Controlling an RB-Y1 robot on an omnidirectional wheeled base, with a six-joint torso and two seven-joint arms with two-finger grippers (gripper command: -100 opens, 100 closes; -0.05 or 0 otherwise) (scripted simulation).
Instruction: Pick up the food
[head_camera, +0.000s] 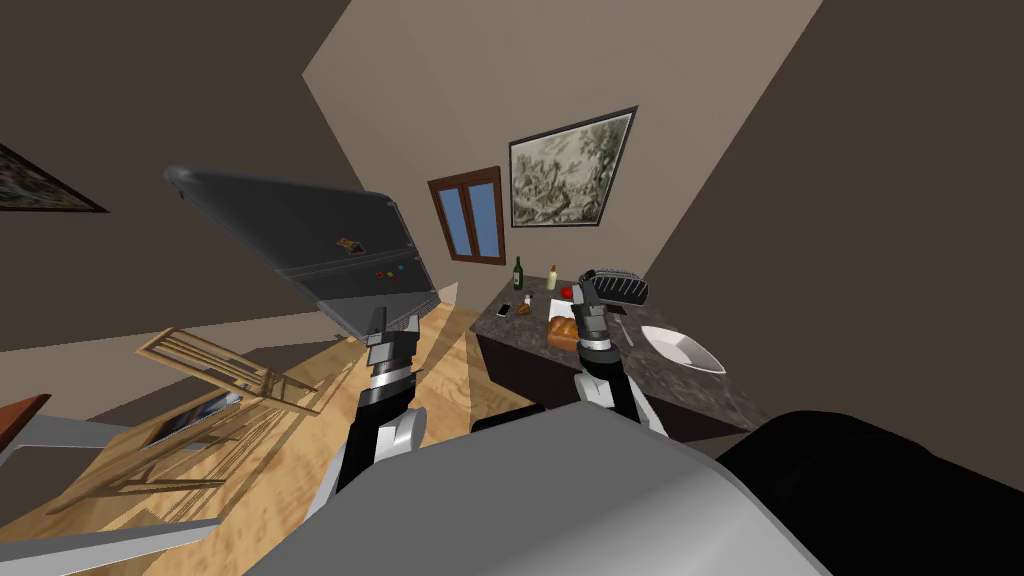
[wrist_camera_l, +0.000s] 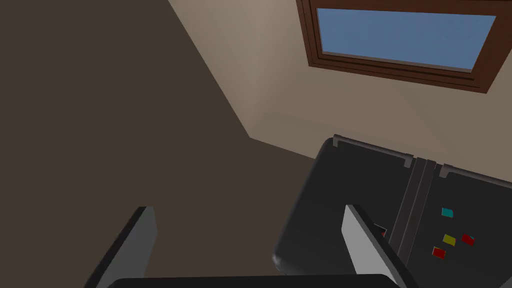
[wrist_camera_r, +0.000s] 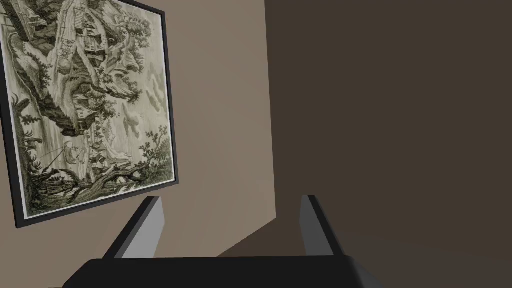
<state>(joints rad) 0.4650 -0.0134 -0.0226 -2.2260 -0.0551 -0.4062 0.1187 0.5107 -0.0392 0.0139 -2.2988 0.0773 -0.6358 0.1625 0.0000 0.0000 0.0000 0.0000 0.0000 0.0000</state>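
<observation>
A brown loaf (head_camera: 563, 331) lies on a white board on the dark stone counter (head_camera: 650, 385) ahead to my right. A smaller brown piece of food (head_camera: 523, 309) and a small red item (head_camera: 566, 292) sit farther back on it. My right gripper (head_camera: 590, 292) is raised above the counter, close over the loaf in the head view, and its fingers stand open (wrist_camera_r: 230, 225) with nothing between them. Over the wooden floor, my left gripper (head_camera: 396, 325) is held up in front of the dark fridge (head_camera: 320, 245), also open and empty (wrist_camera_l: 250, 235).
A green bottle (head_camera: 518, 273), a small pale bottle (head_camera: 551, 277), a phone (head_camera: 504, 310), a fork (head_camera: 622, 330) and a white bowl (head_camera: 683, 349) share the counter. Wooden chairs (head_camera: 230, 370) stand at the left. The fridge door (wrist_camera_l: 400, 210) carries coloured magnets.
</observation>
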